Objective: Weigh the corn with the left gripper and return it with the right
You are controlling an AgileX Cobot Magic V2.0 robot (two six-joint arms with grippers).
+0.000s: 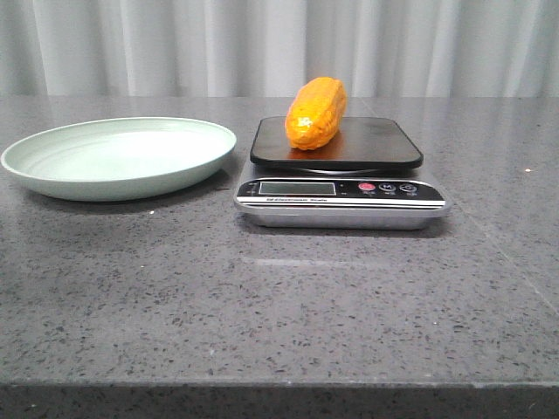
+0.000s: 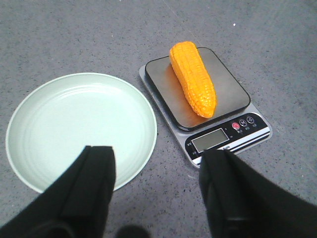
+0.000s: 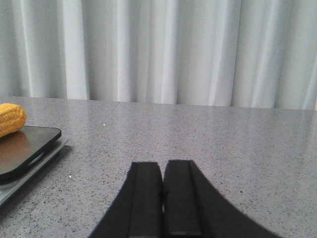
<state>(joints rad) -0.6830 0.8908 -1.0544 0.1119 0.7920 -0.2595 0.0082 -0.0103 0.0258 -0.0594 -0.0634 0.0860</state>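
Grey speckled table (image 1: 279, 305) under everything, white curtain (image 1: 279, 44) behind.

Pale green plate (image 2: 29, 148), bare inside, below and slightly to one side of the left gripper (image 2: 156, 163); near rim tucked under one finger in the left wrist view. Scale (image 2: 225, 141) just beside the plate, not touching, below and ahead of the other finger. Dark weighing platform (image 1: 376, 144), display (image 1: 297, 188) facing the robot; reading too small to make out.

Corn (image 2: 193, 79) lying lengthwise on the platform, blunt end away from the left gripper, tapered tip toward the display. Resting free, nothing in contact with it. Weighing step judged done or in progress; return to plate not yet done.

Left gripper spread wide, empty, hanging high above the plate-scale gap, well clear of the corn. Right gripper (image 3: 163, 198) pressed together, fingers flush, nothing between them; low over bare table, scale edge and corn end (image 3: 11, 119) off to its side and forward, well apart.

Handling judgement: cob looks rigid, light, glossy — probably plastic, so slippery. Rounded section, likely to roll on the flat platform if nudged. Best hold across the thick middle, fingers square to the long axis, kernel rows giving some bite. Avoid the tapered tip: likely to squirt out. Opening of right gripper needed before approach. Risk: pressing down on the platform, shifting the scale.
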